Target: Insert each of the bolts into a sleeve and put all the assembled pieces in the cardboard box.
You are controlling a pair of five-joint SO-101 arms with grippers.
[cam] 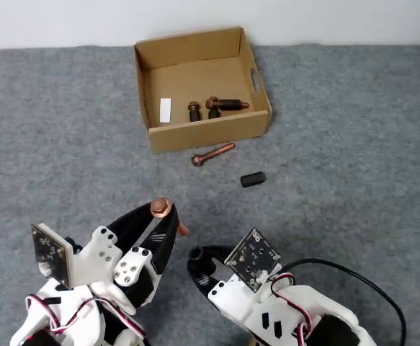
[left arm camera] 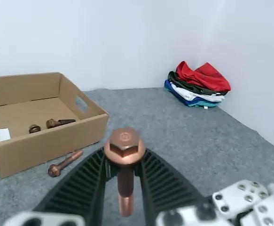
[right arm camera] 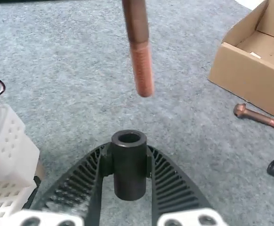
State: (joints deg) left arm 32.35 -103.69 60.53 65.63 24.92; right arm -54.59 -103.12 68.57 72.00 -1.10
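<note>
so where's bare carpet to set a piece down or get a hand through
Widest bare carpet lies right of the cardboard box and the loose sleeve; another patch sits left of the box, beyond the left claw. Crowded: the strip before the box, with the loose bolt, and the gap between the left claw and right claw.
</note>
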